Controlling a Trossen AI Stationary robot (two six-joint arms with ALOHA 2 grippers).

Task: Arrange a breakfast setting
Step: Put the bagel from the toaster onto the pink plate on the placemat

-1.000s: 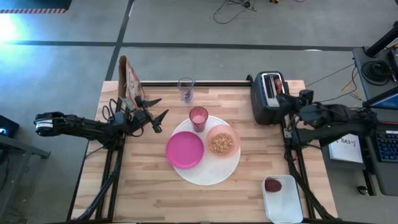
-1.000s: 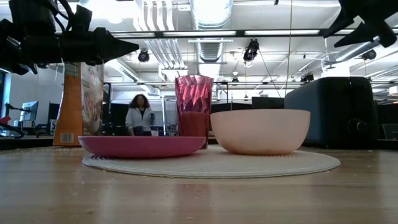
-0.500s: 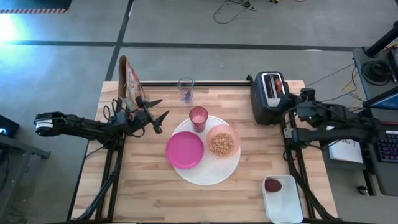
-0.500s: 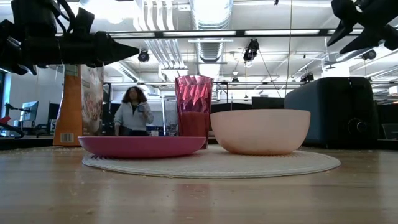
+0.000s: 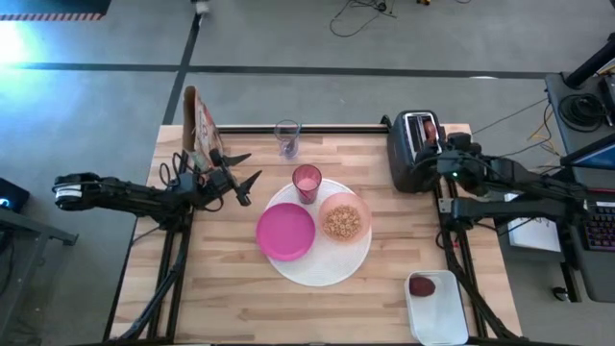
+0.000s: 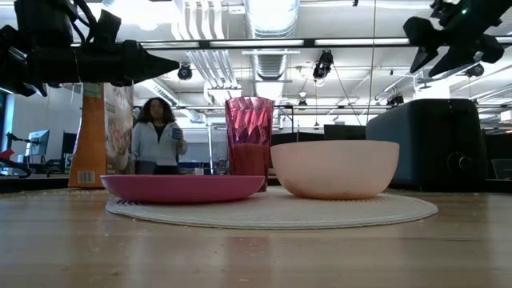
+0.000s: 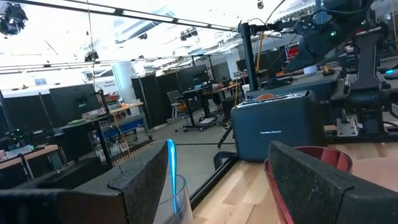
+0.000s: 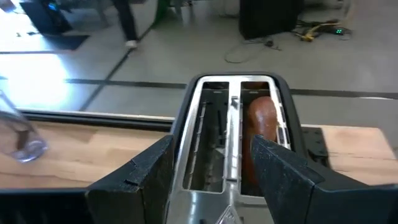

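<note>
- The right gripper (image 8: 211, 177), fingers spread and empty, hangs over the black two-slot toaster (image 5: 411, 152), apparently to lift the browned bagel (image 8: 262, 127).
- The left gripper (image 5: 240, 173) waits, likewise spread and empty, near the clear glass (image 5: 286, 137).

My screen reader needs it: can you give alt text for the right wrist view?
The right hand, fingers open, hovers above a dark two-slot toaster; a browned bagel stands in one slot, the other is empty. Beyond it lie the wooden table and a clear glass.
</note>
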